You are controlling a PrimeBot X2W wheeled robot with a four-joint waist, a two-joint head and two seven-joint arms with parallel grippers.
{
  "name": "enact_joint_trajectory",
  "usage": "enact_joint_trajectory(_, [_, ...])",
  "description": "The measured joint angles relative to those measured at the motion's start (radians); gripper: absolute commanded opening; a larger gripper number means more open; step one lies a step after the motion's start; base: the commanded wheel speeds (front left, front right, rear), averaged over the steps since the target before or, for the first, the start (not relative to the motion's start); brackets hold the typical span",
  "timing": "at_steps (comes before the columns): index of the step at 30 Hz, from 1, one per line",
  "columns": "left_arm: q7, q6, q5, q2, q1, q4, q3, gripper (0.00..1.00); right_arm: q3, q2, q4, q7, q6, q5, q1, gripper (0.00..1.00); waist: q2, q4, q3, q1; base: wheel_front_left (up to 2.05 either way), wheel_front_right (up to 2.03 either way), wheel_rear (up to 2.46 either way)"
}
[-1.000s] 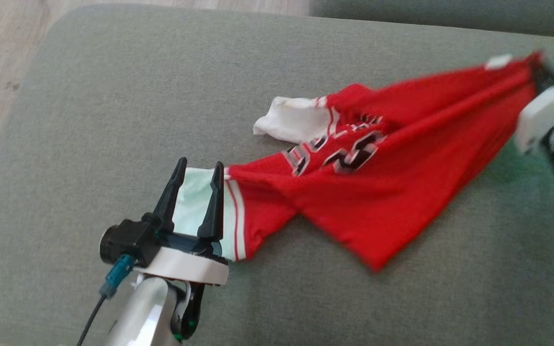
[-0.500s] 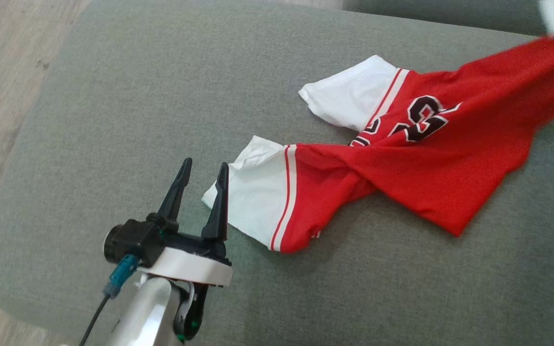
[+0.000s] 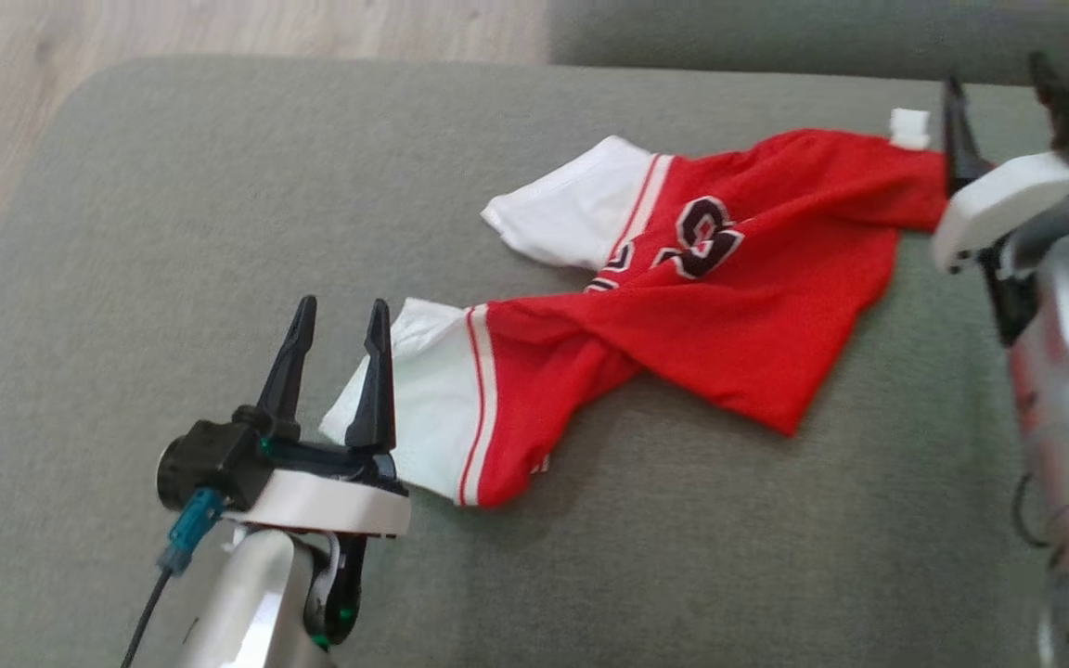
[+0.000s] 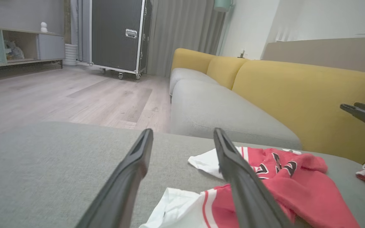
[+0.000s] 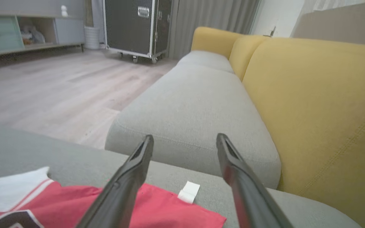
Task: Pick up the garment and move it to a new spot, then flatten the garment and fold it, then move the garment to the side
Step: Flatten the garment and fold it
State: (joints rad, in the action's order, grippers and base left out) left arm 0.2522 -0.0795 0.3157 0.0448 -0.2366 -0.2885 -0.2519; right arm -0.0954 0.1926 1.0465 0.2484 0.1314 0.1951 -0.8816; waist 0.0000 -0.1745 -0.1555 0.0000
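Observation:
A red jersey (image 3: 720, 306) with white sleeves and black numbers lies twisted and crumpled on the grey cushion (image 3: 219, 232). Its near white sleeve (image 3: 423, 408) rests just right of my left gripper (image 3: 340, 311), which stands open with nothing between its fingers. In the left wrist view the jersey (image 4: 296, 186) spreads to the right of that gripper (image 4: 182, 134). My right gripper (image 3: 994, 79) is open at the garment's far right end, beside the white label (image 3: 910, 127). From the right wrist, the open gripper (image 5: 185, 137) hovers over the red hem (image 5: 169, 205) and label (image 5: 188, 191).
A yellow sofa back (image 5: 315, 104) and a second grey seat cushion (image 5: 195, 104) lie beyond the work cushion. Wooden floor (image 3: 219, 28) borders the cushion's far and left edges. A black wheeled case (image 4: 119, 34) and shelving (image 4: 11, 44) stand across the room.
My right gripper has let go of the jersey's end, and the garment now lies slack on the cushion. The head camera has shifted, so the whole picture moved.

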Motion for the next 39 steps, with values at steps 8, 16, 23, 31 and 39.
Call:
enact_joint_trajectory(8, [0.0, 0.0, -0.009, 0.0, 0.062, 0.007, 0.034, 1.0, 0.047, -0.112, -0.365, 0.003, 0.0, -0.142, 0.335, 1.0, 0.0, 0.083, 0.071, -0.0001, 0.0, 0.0, 0.0])
enact_joint_trajectory(16, [0.0, -0.003, -0.009, 0.0, 0.098, 0.008, 0.049, 1.0, 0.11, -0.13, -0.502, 0.003, 0.0, -0.238, 0.6, 1.0, 0.0, 0.129, 0.116, -0.0002, 0.0, 0.0, 0.0])
enact_joint_trajectory(23, [0.0, -0.009, -0.009, 0.0, 0.102, 0.008, 0.048, 1.0, 0.156, -0.138, -0.538, 0.002, 0.0, -0.251, 0.703, 1.0, 0.0, 0.123, 0.114, -0.0001, 0.0, 0.0, 0.0])
enact_joint_trajectory(31, [0.0, -0.01, -0.017, 0.001, 0.101, 0.007, 0.04, 1.0, 0.21, -0.138, -0.489, -0.001, 0.0, -0.218, 0.701, 1.0, 0.0, 0.088, 0.093, 0.0001, 0.0, 0.0, 0.0])
enact_joint_trajectory(39, [0.0, -0.01, -0.017, 0.001, 0.094, 0.006, 0.024, 1.0, 0.291, -0.14, -0.341, -0.104, 0.0, -0.174, 0.664, 1.0, 0.0, 0.046, 0.062, 0.0001, 0.0, 0.0, 0.0])
